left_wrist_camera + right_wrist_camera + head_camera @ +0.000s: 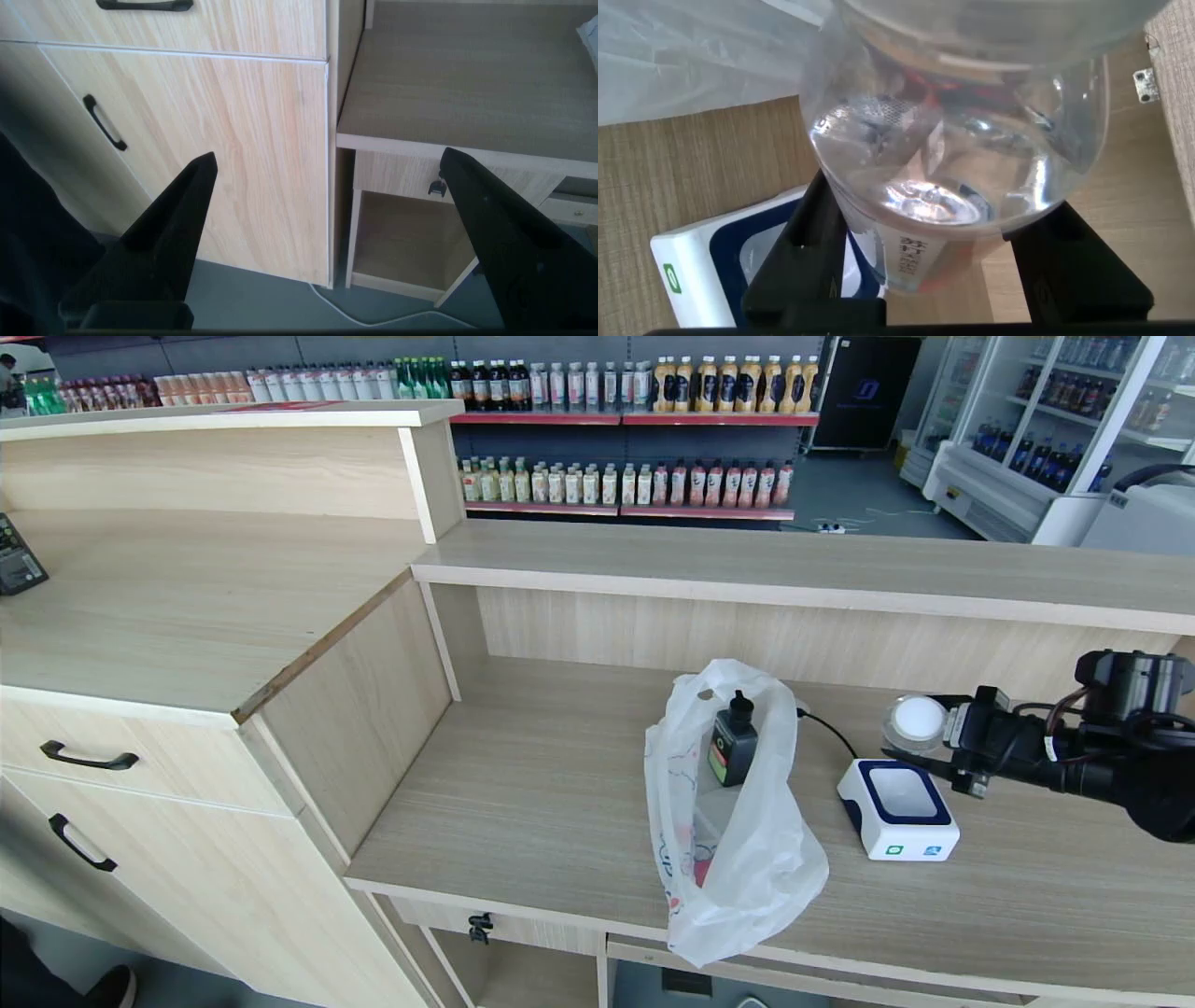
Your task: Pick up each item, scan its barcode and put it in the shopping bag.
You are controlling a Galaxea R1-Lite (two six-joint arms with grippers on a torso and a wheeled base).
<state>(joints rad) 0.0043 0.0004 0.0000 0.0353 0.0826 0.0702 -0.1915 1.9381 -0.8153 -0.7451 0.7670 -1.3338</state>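
- Bottle (pixel 918 721), clear and smooth, is clamped in the right pincer (pixel 924 742), just above the scanner (pixel 898 803) on the table (pixel 523 803).
- Its barcode may face away from the window, so the scan could miss.
- The round, slick body could slip and fall on the scanner.
- The bag (pixel 747 859) is limp, and its mouth could fold shut.
- The left pincer (pixel 327 156) hangs wide open and empty by the cabinet (pixel 243 140).

Shopping bag (pixel 747 859), white plastic: one, with one dark black-capped bottle (pixel 732 747) counted inside. Barcode scanner (pixel 898 810): one, at the bag's 3 o'clock; clear bottle (pixel 915 721): one, at the scanner's 12 o'clock. Black drawer handles (pixel 89 758): two, at the bag's 9 o'clock; dark keypad device (pixel 17 558): one; shelved drinks bottles (pixel 625 483): two rows, too many to count.
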